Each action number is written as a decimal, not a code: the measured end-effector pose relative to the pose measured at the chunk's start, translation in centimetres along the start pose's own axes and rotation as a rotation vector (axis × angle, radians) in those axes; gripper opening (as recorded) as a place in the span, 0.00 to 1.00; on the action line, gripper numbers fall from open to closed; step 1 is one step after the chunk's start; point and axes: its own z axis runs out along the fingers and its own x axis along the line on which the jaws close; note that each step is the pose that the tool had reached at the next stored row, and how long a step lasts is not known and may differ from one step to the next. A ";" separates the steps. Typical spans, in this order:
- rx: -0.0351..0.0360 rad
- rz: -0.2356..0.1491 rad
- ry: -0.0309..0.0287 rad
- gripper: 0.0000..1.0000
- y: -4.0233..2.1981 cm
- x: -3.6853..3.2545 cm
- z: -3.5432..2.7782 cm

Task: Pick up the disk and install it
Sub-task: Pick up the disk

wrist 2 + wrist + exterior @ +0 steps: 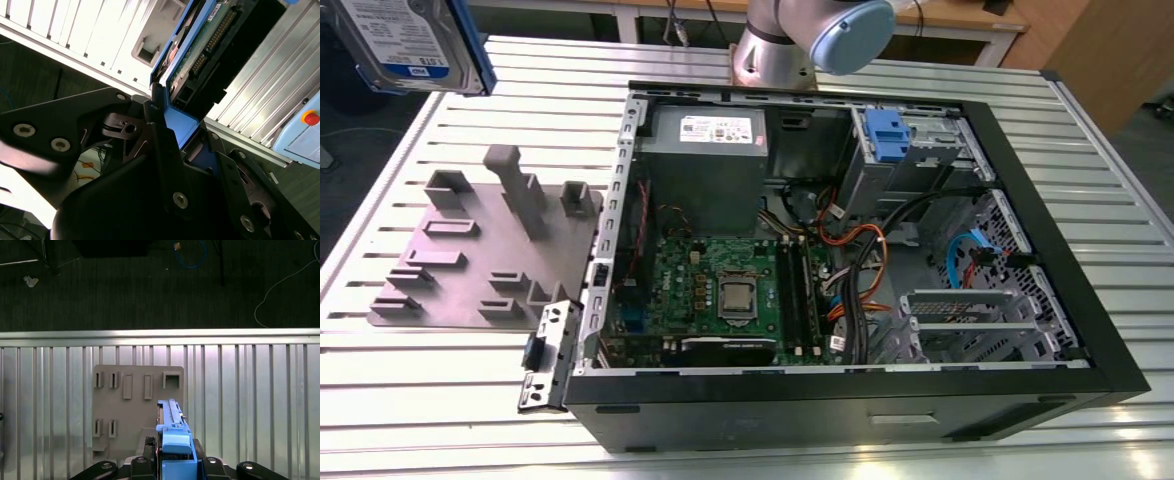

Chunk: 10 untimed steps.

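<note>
1. Aloft in the exterior view, the disk (411, 45) hangs near the slatted table (427, 400)'s far corner on the exterior view's left, partly cut off.
2. In the second wrist view, the gripper (172, 127) is clamped on its blue rail.
3. In the first wrist view, it sits edge-on above the grey fixture plate (135, 405).

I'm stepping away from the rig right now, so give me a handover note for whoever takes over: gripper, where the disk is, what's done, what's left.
Gripper: shut on the disk, clamped on its blue carrier end.
Disk: held in the air off the table, at the exterior view's upper left, over the grey fixture plate.
Done: disk picked up.
Left: install. The disk is not yet in the open computer case.
</note>
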 end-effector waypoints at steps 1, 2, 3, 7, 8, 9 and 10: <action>0.0000 0.000 0.0000 0.37 0.00 0.00 0.00; 0.0000 0.000 0.0000 0.37 -0.02 0.00 0.00; -0.0001 0.000 0.0000 0.37 -0.05 0.00 -0.01; 0.0000 0.000 0.0000 0.37 -0.25 0.00 0.00; -0.0001 0.000 0.0000 0.37 -0.31 -0.01 0.00; -0.0001 0.000 0.0000 0.37 -0.38 -0.01 -0.01; 0.0000 0.000 0.0000 0.37 -0.45 -0.01 0.00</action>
